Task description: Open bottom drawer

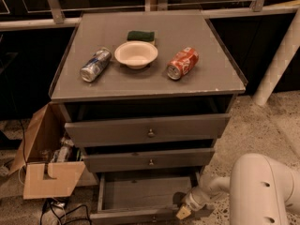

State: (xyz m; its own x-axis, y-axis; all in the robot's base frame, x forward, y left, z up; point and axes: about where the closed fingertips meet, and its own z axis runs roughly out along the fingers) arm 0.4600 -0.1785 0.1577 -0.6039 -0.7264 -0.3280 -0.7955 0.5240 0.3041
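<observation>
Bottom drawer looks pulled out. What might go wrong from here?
1. The grey bottom drawer is already well out, with the tool at its right front corner; further pulling may run it off its guides.
2. The red soda can and the silver-blue can lie on their sides on the grey cabinet top; a jolt might roll them off.

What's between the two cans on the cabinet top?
A white bowl, camera view. Tool sits low at the open bottom drawer's right front corner.
</observation>
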